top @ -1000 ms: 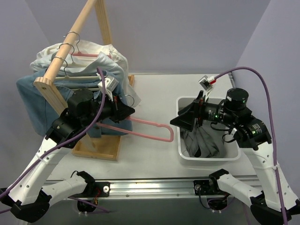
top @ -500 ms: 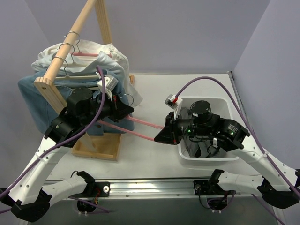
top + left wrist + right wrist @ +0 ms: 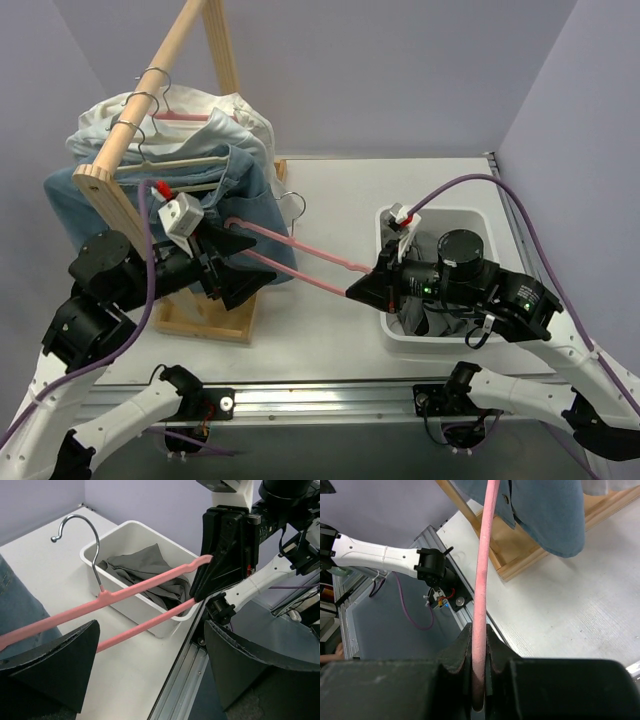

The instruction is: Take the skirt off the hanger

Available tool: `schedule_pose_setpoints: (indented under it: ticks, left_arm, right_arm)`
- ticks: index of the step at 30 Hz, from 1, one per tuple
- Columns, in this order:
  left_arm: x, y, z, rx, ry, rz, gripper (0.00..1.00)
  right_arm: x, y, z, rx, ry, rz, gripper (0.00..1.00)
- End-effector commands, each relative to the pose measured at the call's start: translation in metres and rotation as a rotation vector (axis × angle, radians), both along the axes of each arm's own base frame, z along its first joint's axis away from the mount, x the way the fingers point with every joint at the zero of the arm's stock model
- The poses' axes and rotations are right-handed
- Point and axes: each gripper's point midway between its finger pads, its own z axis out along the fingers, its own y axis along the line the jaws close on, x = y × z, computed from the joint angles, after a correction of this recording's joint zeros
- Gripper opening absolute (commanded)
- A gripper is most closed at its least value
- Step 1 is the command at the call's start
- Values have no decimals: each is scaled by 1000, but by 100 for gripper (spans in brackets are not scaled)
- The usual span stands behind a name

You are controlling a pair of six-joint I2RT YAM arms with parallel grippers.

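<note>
Already off its hanger, the skirt [image 3: 142,565] lies crumpled inside a white bin [image 3: 150,535] on the right side of the table [image 3: 330,190], its grey folds below the rim. The hanger [image 3: 135,585] is bare and held in the air, stretching at a slant from the hanging denim garment [image 3: 255,185] across to the near left corner of the bin. The right gripper [image 3: 368,290] holds the hanger's right end. The right wrist view shows its two fingers pressed together on the pink bar, which runs straight out from between them. The silver hook [image 3: 98,555] stands up from the middle of the hanger, above the table and beside the bin. The left gripper [image 3: 245,262] sits at the hanger's other end, close to the denim, with its fingers spread wide apart. In the left wrist view the upper pink arm passes above the left-hand finger and the lower bar disappears behind it; I cannot tell whether that finger touches the plastic. The denim garment and a white shirt [image 3: 240,120] hang from a wooden rack [image 3: 150,110] at the left of the table.
</note>
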Motion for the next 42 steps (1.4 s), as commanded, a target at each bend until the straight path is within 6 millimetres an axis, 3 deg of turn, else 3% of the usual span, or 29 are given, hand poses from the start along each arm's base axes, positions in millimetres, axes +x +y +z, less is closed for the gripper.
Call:
schedule_pose_setpoints:
  ticks: [1, 9, 17, 25, 28, 31, 35, 42]
  left_arm:
    - [-7, 16, -6, 1, -6, 60, 94]
    - [-22, 47, -38, -14, 49, 171, 94]
    - [-27, 51, -70, 13, 113, 185, 94]
    - [-27, 54, -81, 35, 139, 197, 94]
    - [-27, 55, -77, 26, 135, 205, 94]
    - [-26, 56, -71, 12, 124, 214, 95]
    - [-22, 53, -74, 27, 123, 207, 95]
    - [-13, 51, -73, 32, 118, 228, 95]
  right_arm:
    - [2, 4, 23, 63, -64, 13, 0]
    - [-18, 18, 71, 124, -91, 168, 0]
    - [-29, 34, 113, 168, -147, 258, 0]
    - [-26, 61, 129, 150, -213, 332, 0]
    - [-10, 65, 113, 51, -205, 279, 0]
    - [-10, 53, 96, 5, -189, 240, 0]
    - [-20, 25, 97, 7, -184, 195, 0]
    - [-43, -5, 99, 8, -155, 209, 0]
